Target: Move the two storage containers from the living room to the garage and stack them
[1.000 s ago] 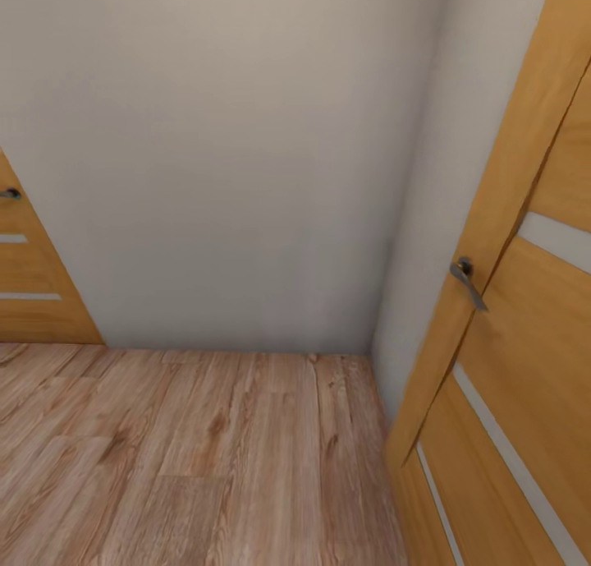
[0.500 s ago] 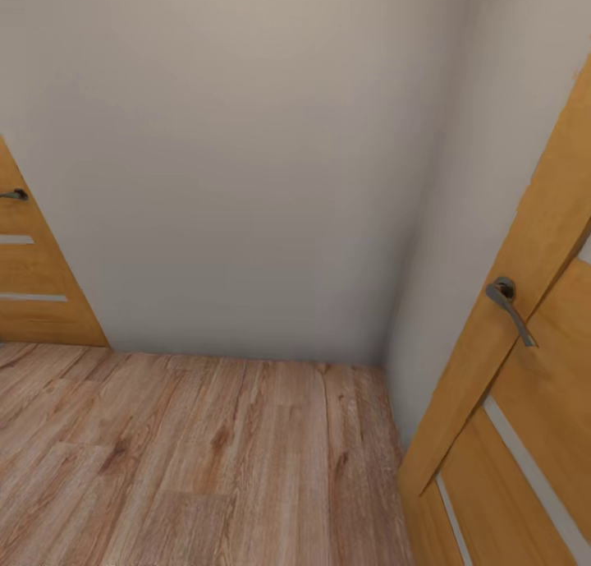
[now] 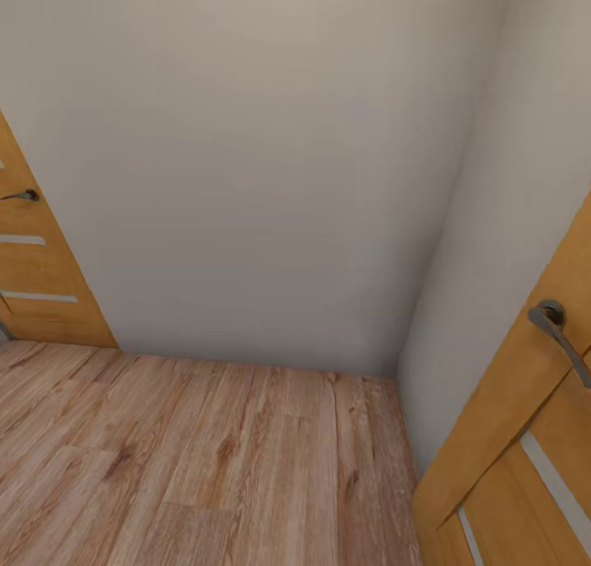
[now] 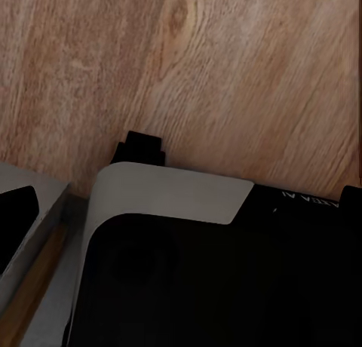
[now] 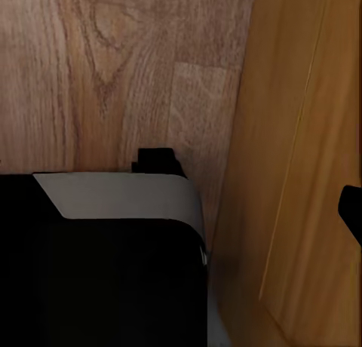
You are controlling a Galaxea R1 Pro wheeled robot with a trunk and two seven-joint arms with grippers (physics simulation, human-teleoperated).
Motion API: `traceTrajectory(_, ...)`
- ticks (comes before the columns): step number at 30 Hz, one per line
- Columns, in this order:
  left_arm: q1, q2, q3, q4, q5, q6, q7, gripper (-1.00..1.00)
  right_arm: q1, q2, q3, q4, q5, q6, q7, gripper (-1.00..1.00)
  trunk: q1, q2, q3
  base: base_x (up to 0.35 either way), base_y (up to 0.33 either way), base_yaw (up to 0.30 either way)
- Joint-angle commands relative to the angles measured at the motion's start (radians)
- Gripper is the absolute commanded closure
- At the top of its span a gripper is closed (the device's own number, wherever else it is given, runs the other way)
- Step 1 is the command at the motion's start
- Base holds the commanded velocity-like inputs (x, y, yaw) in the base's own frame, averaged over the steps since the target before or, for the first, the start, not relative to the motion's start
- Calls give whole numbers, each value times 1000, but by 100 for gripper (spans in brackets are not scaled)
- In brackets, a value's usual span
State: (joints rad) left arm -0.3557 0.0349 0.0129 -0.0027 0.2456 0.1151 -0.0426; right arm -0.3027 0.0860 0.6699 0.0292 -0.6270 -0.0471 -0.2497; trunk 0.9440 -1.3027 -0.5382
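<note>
Head view gives you a corner of pale wall (image 3: 246,163), the largest thing before you, meeting a second wall face (image 3: 525,155) on your right. Below it lies light wood-plank floor (image 3: 205,467), so you are not on garage concrete. A wooden door (image 3: 525,467) with pale inset strips leans into view at your right, its grey handle (image 3: 558,328) near the frame edge. A second door (image 3: 37,278) of the same wood stands at your left, with a small handle (image 3: 23,195).

Left wrist view shows you the plank floor (image 4: 226,75) and the robot's base (image 4: 173,234), dark with a pale grey border. White lettering on a dark strip (image 4: 305,202) reads upside down and runs off the edge; you can make out little more than "A" shapes.

Right wrist view shows you planks (image 5: 113,68), the same dark base (image 5: 105,249), and the wooden door (image 5: 302,151) just beside it.

You cannot tell whether either gripper is open or closed. You have no containers before you at this moment.
</note>
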Motion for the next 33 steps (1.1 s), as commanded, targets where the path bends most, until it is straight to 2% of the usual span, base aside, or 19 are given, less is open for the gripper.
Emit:
traceTrajectory(1, -1, 0, 1, 0, 7, 5, -3, -100, -1, 1, 8, 3, -10, -4, 0, -100, 1, 0, -1, 319, 0, 0)
traceTrajectory(19, -1, 0, 1, 0, 8, 5, -3, -100, -1, 1, 8, 3, -10, -5, -1, -100, 1, 0, -1, 319, 0, 16)
traceTrajectory(33, -1, 2, 2, 0, 9, 5, -3, -100, -1, 1, 8, 3, -10, -7, 0, -100, 1, 0, -1, 319, 0, 244)
